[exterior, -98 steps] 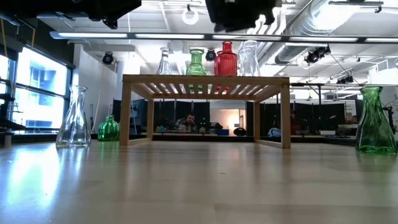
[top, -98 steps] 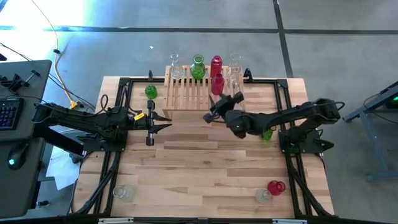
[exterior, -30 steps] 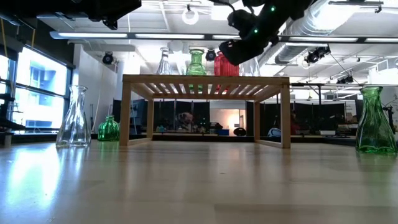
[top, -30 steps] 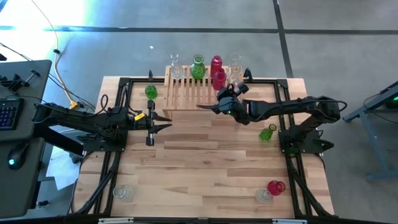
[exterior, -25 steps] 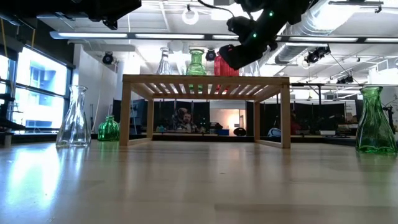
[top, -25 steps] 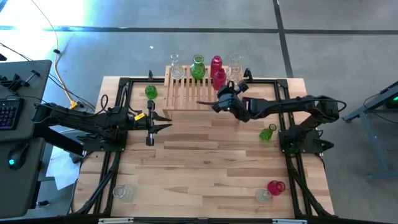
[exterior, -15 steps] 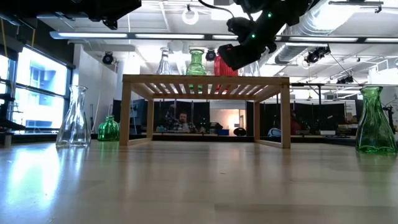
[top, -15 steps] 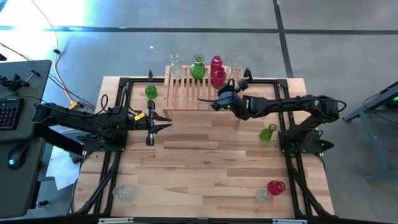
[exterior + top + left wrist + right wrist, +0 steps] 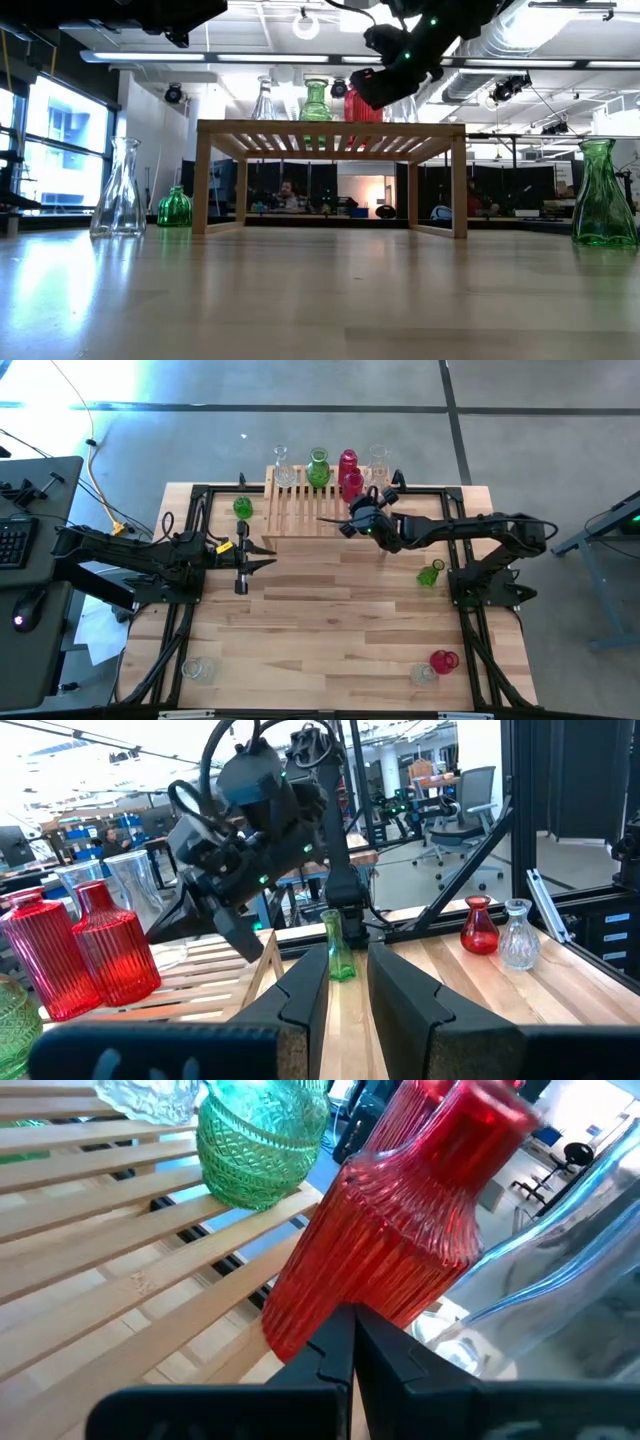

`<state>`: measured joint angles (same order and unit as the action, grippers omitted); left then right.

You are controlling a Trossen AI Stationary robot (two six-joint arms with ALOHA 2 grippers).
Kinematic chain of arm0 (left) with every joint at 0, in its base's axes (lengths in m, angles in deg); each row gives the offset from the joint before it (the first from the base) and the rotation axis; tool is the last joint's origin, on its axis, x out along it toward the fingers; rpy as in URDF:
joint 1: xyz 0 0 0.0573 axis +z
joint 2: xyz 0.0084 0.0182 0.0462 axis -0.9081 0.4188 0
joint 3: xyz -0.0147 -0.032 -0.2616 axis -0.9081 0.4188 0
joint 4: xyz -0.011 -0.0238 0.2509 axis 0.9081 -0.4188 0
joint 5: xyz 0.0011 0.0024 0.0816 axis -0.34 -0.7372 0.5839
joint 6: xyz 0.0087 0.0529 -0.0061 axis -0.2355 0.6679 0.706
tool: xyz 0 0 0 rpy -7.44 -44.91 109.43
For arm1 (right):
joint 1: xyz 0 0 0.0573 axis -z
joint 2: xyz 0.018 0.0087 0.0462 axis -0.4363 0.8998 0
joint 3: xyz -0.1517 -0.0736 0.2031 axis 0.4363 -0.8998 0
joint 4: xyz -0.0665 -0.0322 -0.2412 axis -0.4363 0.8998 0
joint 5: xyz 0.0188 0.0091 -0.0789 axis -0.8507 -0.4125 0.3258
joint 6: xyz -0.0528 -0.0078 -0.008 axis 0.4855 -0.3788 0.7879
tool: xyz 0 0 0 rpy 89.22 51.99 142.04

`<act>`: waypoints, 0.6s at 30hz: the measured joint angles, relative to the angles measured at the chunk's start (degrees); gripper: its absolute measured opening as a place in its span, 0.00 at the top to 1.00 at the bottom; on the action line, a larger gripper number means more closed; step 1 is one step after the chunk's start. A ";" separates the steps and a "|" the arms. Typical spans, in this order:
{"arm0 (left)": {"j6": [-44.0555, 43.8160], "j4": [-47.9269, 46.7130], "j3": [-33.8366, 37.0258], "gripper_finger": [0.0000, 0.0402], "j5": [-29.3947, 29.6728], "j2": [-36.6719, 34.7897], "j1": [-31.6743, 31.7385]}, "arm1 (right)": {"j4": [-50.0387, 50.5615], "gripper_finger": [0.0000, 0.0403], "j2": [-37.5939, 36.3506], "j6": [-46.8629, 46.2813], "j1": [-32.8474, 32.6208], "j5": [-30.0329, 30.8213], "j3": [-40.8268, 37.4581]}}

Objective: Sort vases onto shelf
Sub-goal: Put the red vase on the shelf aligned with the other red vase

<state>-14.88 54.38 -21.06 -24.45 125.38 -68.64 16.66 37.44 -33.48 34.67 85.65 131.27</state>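
Over the shelf, near its right end, the right gripper is being held with fingers pressed together, empty, just beside a red ribbed vase standing on the slats next to a green vase. At the table's left, the left gripper is being kept narrowly parted, gripping nothing.

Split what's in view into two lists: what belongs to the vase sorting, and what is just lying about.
Job:
shelf
red vases on it
green vase on it
loose green vase
right end effector

Lying about:
keyboard
yellow cable
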 joint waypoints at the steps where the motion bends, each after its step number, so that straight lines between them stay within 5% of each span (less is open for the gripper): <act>1: 0.01 0.00 0.00 0.85 0.00 -0.01 -0.01 | 0.00 0.99 -0.31 0.44 -0.50 0.14 0.00; 18: 0.00 0.00 0.00 0.85 0.00 0.00 -0.01 | 11.87 0.99 -1.83 -4.82 -0.22 1.38 0.00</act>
<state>-14.88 54.38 -21.06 -24.45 125.38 -68.65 28.53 35.61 -38.30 34.45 87.03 131.27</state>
